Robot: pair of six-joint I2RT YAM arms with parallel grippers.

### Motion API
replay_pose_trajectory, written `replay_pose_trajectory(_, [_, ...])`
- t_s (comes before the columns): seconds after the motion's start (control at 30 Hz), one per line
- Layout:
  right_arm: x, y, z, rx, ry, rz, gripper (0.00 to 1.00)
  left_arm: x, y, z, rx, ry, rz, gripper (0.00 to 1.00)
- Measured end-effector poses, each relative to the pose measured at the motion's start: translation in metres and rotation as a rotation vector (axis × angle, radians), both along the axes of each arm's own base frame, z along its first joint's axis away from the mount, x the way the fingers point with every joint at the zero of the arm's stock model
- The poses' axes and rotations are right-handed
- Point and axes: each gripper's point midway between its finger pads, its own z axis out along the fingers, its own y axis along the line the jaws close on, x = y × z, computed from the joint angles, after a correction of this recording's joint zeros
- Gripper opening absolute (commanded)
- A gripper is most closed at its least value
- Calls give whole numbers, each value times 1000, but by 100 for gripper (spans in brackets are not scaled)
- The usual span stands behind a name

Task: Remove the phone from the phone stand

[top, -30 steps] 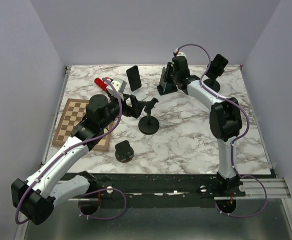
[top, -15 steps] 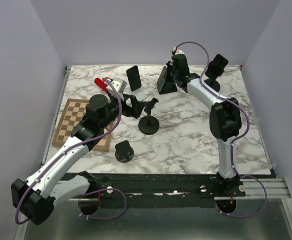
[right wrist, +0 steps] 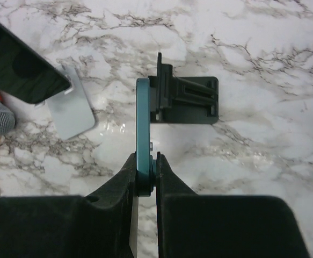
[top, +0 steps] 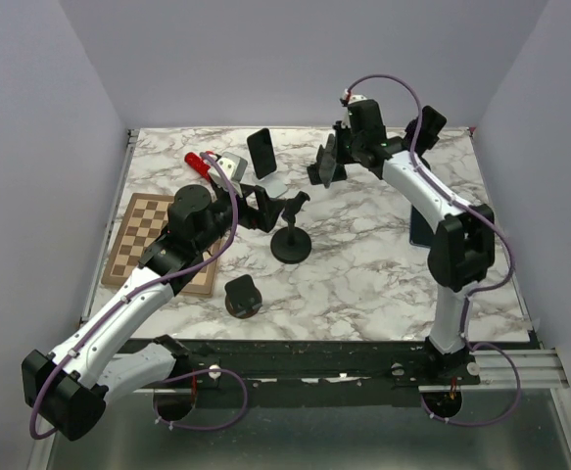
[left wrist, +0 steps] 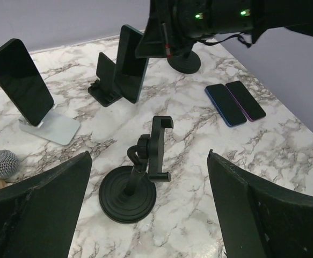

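My left gripper [top: 263, 208] hangs with its jaws spread wide. Ahead of them, centred in the gap, a black clamp holder [left wrist: 140, 177] stands upright on its round base on the marble table [left wrist: 210, 177]. Over to the right, my right gripper [right wrist: 145, 172] is clamped tight on one end of the teal phone [right wrist: 143, 123], which is held edge-on and runs straight out from the fingertips. The black phone stand [right wrist: 186, 99] sits just past those jaws, close against the phone's far end. I cannot tell whether the two touch.
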Motion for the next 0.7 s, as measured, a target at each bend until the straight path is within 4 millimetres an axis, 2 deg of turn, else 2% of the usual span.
replay_pose_trajectory(0.2, [-52, -33, 48, -93, -37, 35, 1, -2, -2, 0, -10, 7, -10, 96])
replay_pose_trajectory(0.3, [-73, -48, 54, -139, -42, 44, 1, -2, -2, 0, -14, 11, -11, 96])
replay_pose_trajectory(0.37, [-87, -61, 47, -171, -22, 51, 1, -2, -2, 1, -18, 13, -13, 96])
replay_pose_trajectory(0.6, [-123, -108, -3, -200, 193, 53, 1, -7, -4, 6, -32, 6, -24, 95])
replay_pose_trajectory(0.7, [-137, -117, -15, -210, 288, 57, 1, -13, -8, 9, -38, -1, -42, 95])
